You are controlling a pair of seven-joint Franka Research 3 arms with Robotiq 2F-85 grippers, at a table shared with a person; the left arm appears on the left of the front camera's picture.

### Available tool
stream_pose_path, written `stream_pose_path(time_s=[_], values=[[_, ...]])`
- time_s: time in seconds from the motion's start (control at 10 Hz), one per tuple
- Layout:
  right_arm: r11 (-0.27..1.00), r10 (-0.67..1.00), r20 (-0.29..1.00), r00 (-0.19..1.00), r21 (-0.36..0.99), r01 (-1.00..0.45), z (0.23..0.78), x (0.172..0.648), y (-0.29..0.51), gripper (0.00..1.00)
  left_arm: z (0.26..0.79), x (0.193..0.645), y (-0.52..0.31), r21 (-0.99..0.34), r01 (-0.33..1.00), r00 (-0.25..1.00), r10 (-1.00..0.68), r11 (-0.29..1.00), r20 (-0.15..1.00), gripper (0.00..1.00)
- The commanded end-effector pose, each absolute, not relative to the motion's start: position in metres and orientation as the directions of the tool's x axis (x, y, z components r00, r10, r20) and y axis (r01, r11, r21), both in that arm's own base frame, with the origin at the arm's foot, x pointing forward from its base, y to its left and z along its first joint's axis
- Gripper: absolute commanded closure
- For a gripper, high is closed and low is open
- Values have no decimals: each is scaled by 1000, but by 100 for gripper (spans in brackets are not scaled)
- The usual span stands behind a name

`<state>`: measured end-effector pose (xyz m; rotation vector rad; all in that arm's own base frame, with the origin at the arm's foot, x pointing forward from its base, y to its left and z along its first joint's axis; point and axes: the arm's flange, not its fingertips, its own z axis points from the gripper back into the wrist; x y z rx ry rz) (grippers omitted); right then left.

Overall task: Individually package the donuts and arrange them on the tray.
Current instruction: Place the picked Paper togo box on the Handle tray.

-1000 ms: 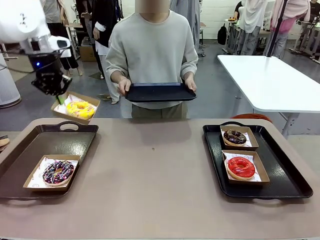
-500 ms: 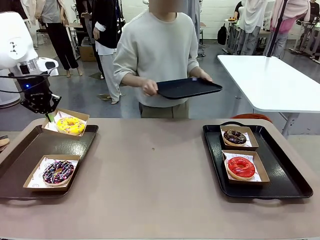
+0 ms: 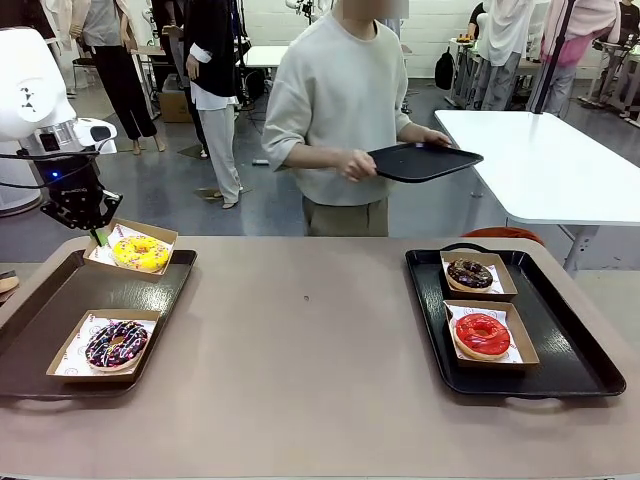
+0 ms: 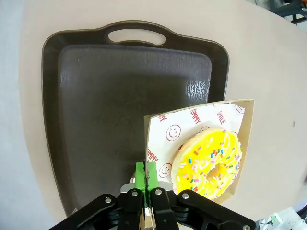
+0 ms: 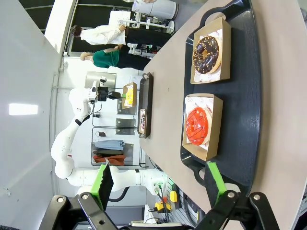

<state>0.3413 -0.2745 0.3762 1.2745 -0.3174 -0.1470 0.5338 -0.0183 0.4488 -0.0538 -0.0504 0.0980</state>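
so, step in hand: the left gripper [image 3: 98, 232] has its jaws clamped on the left edge of a cardboard tray [image 4: 242, 125] holding the yellow donut [image 3: 141, 251], carried just over the far rim of the left tray [image 3: 60, 310].
how to do it well: i judge the carton should come down level onto bare tray floor behind the striped donut [image 3: 116, 343], with the pinch kept until the base sits flat; the carton is held by one edge alone, so it looks likely to sag or tip toward the donut side.
wrist check: the left wrist view shows the green pads [image 4: 146, 174] closed on the carton's lip and its smiley-print paper liner [image 4: 180, 125], with dark tray floor open below, so there seems room to land it.
what could go wrong: letting go while the carton hangs over the rim could leave it tilted on the edge.
right gripper [image 5: 158, 184]: jaws wide apart, holding nothing, pointing nearly level across the table past the right tray [image 3: 585, 375].
already placed: the chocolate donut [image 3: 470, 273] and the red donut [image 3: 482, 333] each sit in a carton on the right tray, one behind the other.
surface: a smooth brown table [image 3: 310, 370], bare between the two trays.
room: a person at the far side holds a flat black tray [image 3: 425, 160] in both hands, turned toward a white table [image 3: 545, 160]; other people stand farther back in a bright workshop.
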Motion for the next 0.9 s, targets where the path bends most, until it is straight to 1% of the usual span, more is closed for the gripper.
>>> stream_pose_path(time_s=[0.0, 0.4, 0.6, 0.8], values=[[293, -280, 153, 948, 954, -68, 378, 340, -275, 0, 452, 533, -18, -57, -96, 994, 99, 994, 51, 99], [293, -280, 153, 948, 954, -68, 378, 340, -275, 0, 449, 534, -18, -56, -96, 994, 99, 994, 48, 99], [293, -280, 153, 948, 954, -68, 378, 340, -275, 0, 439, 540, 9, -144, -47, 998, 53, 988, 37, 99], [293, -280, 153, 948, 954, -68, 378, 340, -275, 0, 427, 542, 29, -180, -32, 998, 42, 983, 53, 99]])
